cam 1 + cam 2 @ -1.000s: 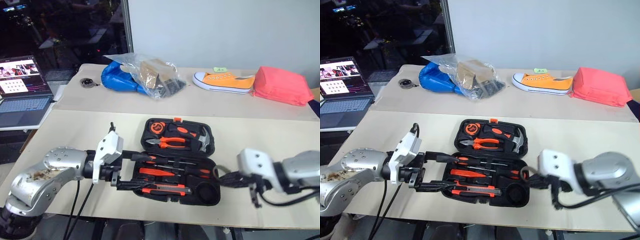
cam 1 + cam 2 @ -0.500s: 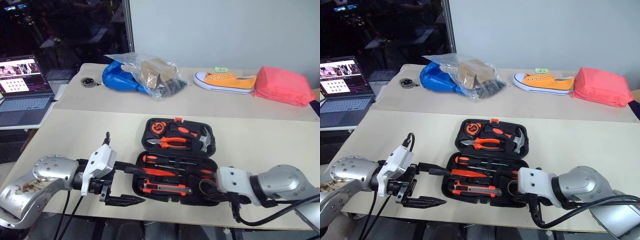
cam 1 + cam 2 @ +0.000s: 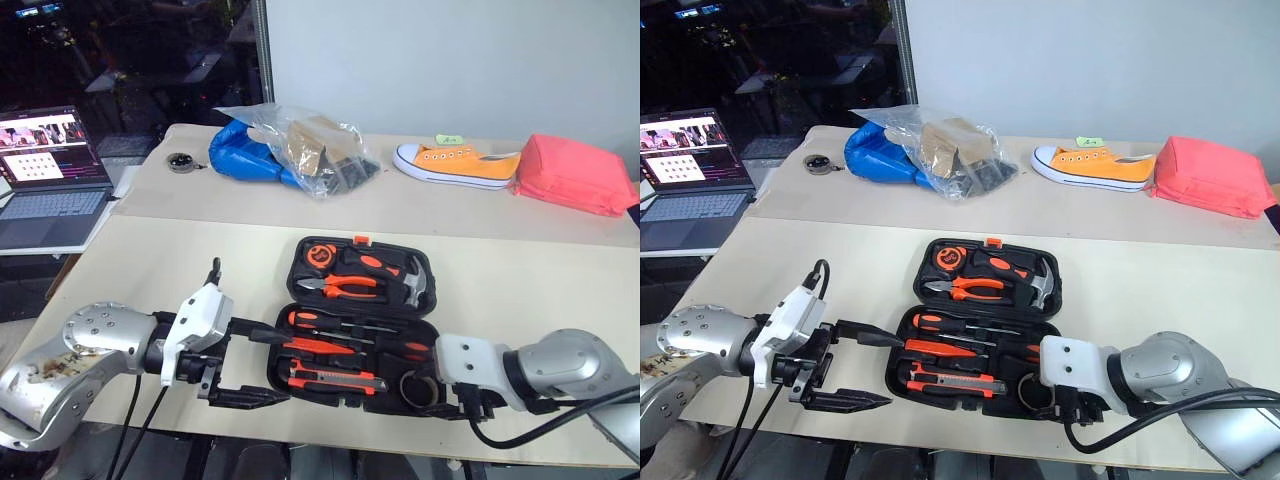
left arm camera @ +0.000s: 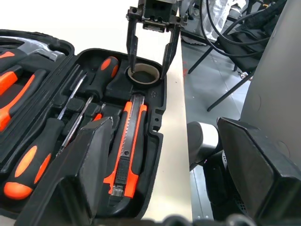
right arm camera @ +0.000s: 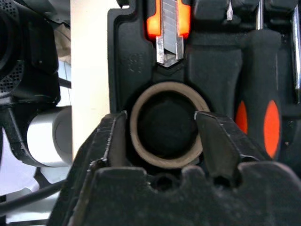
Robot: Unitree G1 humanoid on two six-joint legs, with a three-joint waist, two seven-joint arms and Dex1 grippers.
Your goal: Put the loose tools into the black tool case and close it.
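- One black tool case (image 3: 360,320) lies open on the bench (image 3: 150,260), holding two orange-and-black screwdrivers (image 4: 33,157) and one utility knife (image 4: 129,141).
- Left gripper (image 3: 262,367) spread wide, empty, level, just beside the case.
- Right gripper (image 4: 148,66) part-open, angled down, straddling one tape roll (image 5: 165,125).

Head pair looks down over table; wrist views close, facing; all share black tool case (image 3: 360,320).

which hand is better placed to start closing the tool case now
Left, probably: the left hand hangs open and free beside the black tool case's near left corner, while the right hand has its fingers astride the tape roll inside it.
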